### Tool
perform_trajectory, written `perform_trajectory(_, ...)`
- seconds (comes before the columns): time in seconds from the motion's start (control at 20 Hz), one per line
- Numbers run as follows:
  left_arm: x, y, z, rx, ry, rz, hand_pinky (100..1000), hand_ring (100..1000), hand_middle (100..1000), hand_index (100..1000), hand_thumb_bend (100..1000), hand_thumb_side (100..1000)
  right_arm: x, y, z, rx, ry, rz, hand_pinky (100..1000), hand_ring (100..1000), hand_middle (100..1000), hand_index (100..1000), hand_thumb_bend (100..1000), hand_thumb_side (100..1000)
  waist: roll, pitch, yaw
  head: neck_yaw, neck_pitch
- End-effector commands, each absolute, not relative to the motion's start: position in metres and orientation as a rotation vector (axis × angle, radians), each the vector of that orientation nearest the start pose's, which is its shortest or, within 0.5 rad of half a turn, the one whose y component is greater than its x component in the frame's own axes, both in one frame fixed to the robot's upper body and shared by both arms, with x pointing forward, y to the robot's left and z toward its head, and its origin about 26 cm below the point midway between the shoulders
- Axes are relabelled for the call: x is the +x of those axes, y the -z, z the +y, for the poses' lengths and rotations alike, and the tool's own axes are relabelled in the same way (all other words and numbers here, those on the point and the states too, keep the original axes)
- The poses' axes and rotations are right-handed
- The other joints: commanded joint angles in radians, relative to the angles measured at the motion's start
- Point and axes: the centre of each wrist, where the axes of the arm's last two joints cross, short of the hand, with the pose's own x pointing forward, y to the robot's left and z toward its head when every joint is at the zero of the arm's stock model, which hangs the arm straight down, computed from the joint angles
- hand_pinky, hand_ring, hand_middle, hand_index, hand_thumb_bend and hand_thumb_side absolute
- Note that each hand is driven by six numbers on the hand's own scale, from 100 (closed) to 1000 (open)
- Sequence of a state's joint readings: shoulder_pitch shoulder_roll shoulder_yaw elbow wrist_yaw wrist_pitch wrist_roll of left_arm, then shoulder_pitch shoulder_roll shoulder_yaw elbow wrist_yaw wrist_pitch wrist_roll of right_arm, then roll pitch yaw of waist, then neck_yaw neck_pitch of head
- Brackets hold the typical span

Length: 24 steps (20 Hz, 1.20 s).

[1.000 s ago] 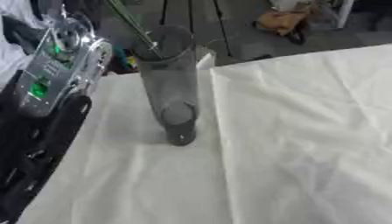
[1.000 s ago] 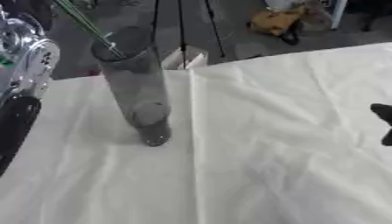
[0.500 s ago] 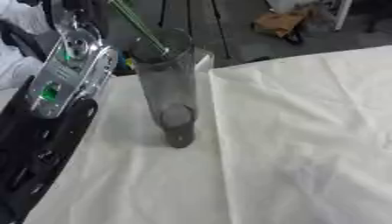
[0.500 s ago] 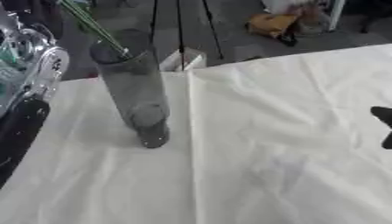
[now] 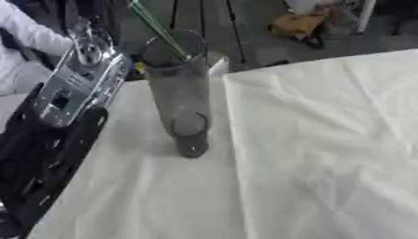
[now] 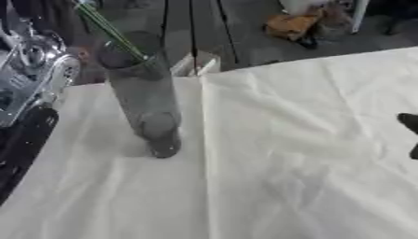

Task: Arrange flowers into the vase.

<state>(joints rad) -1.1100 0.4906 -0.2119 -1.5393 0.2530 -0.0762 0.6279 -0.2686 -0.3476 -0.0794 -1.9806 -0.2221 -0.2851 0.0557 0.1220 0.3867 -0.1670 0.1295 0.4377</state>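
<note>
No readable markings; your vase (image 5: 181, 93) stands upright on the cloth (image 5: 326, 154), green stems (image 5: 156, 25) lean up-left, right hand (image 6: 411, 132) grip can't tell.

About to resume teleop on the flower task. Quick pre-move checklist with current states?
1. Vase upright on white tablecloth: ok.
2. Green stems inside vase mouth: ok, they lean out toward the upper left.
3. Left hand on stems: cannot tell, only the left arm shows.
4. Right hand away from vase: ok, at the right edge; fingers cannot tell.
5. More flowers lying ready on the cloth: not ok, none show.
</note>
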Motion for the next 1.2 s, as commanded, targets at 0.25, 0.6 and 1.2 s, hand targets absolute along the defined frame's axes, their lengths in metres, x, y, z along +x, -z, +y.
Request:
perform_trajectory(0.25,0.383,-0.385,0.188,-0.319,0.096,3.566,100,100,100,209,130,945,0.295,-0.203,-0.288,0.023,-0.301,-2.538,941,815,410,749,100,900,0.001,-0.010,0.006,-0.005,-0.004)
perform_trajectory(0.6,0.387,-0.379,0.193,-0.444,-0.015,3.584,100,100,100,288,100,983,0.295,-0.202,-0.289,0.017,-0.296,-2.534,942,816,410,749,100,892,0.000,-0.013,0.013,-0.010,-0.003)
perform_trajectory(1.2,0.391,-0.373,0.203,-0.636,-0.285,3.640,100,108,179,356,100,960,0.294,-0.201,-0.291,0.007,-0.289,-2.524,942,816,411,749,100,887,0.003,-0.024,0.024,-0.016,0.002)
